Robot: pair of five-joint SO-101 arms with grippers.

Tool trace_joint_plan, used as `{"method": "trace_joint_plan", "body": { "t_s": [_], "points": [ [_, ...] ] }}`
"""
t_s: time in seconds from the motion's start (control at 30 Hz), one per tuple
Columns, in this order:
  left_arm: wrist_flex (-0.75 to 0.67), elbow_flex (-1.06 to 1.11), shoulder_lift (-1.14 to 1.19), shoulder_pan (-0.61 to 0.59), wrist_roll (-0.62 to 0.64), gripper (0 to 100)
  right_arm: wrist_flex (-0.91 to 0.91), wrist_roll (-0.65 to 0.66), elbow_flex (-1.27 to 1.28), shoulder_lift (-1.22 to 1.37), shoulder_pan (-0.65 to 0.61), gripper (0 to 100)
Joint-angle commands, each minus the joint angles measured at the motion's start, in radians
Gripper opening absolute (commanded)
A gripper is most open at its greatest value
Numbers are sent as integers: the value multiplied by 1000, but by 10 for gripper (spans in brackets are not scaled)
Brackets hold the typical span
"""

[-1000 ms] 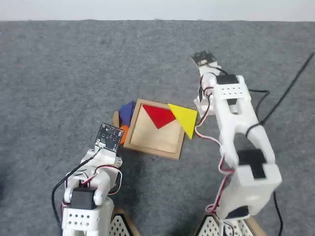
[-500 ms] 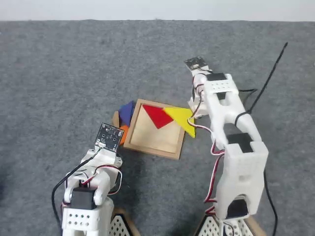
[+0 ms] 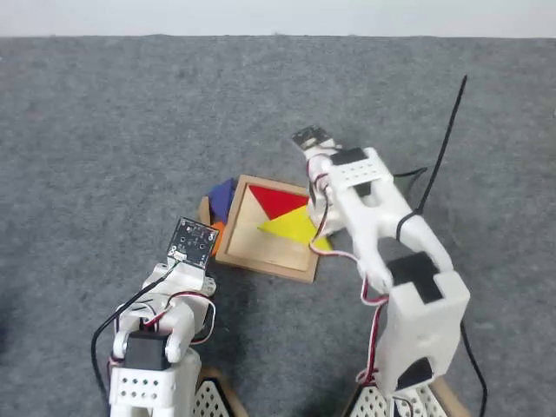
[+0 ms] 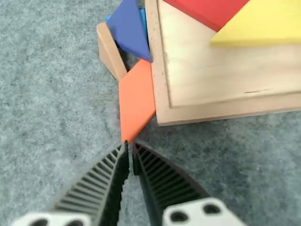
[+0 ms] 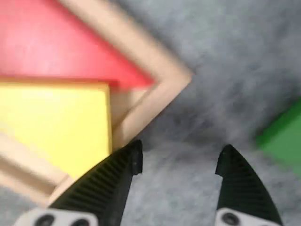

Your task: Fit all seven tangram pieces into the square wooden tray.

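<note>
Seating work, seemingly, on the flat yellow triangle [image 3: 291, 228]: lying in the square wooden tray [image 3: 265, 254] against the flat red triangle [image 3: 276, 201], yet with one corner apparently riding the rim, hence probably the right gripper [image 5: 181, 162] parked just outside that corner, jaws spread wide, ready to nudge. Left gripper [image 4: 130, 147] pressed together on nothing, tips at the point of the flat orange parallelogram [image 4: 136, 101] just outside the tray's opposite edge, likely for pushing rather than gripping. Beside that, a flat blue triangle [image 4: 128, 30] and a small tan piece [image 4: 110, 54]; near the right gripper, a green piece [image 5: 282, 136].
</note>
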Motion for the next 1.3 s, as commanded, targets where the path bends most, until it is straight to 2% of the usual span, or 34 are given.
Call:
{"method": "trace_joint_plan", "body": {
  "t_s": [0.0,0.17,0.3,0.93,1.27],
  "points": [
    [3,-12,-17,-3,8,15,16,-51,38,-124,-58,270],
    [3,-12,-17,-3,8,15,24,-137,98,-183,-61,270],
    [3,-12,-17,-3,8,15,102,-141,120,-206,-68,270],
    [3,-12,-17,-3,8,15,96,-141,58,-214,-239,270],
    [3,-12,-17,-3,8,15,-44,-138,26,-200,-340,270]
  ]
}}
